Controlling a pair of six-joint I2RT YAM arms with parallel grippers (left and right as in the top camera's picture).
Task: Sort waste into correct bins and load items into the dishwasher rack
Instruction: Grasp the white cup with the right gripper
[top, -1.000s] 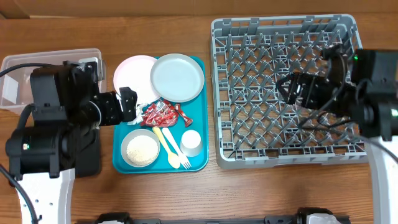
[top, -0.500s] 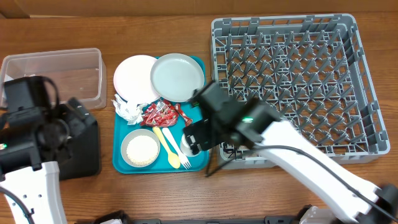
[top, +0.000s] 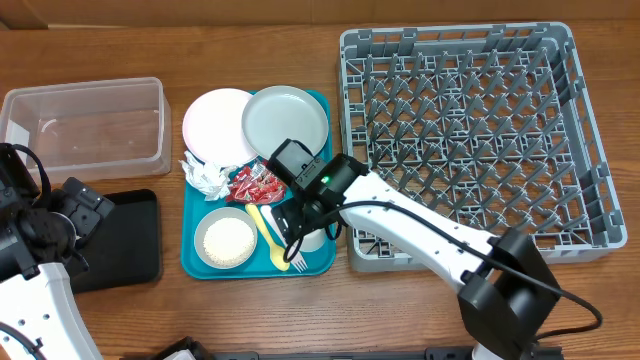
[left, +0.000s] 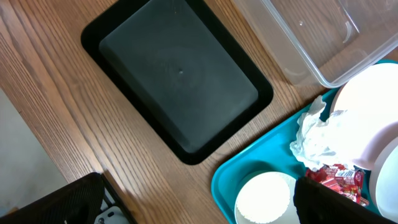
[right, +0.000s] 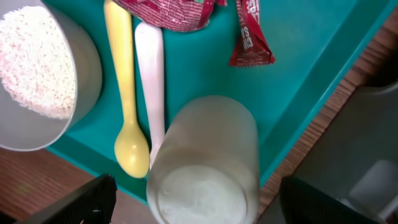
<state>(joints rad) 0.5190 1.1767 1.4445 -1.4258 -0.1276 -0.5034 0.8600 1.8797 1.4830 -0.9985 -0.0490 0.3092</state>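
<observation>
Right gripper (right: 208, 208) is spread wide either side of the cup (right: 205, 155), near right corner of the teal tray (right: 298, 74). Left gripper (left: 202, 205) is spread too, by the black tray (left: 177, 81).

Black tray (left: 180, 81) flat on wood surface (left: 50, 93), tub (left: 311, 37) just past its corner.
Teal tray (left: 225, 180) carries napkin (left: 320, 137) touching white plate (left: 367, 102), wrappers (left: 336, 177) below, bowl (left: 239, 200) of grains (left: 266, 202). End effector (left: 199, 202) fingers wide apart.
</observation>
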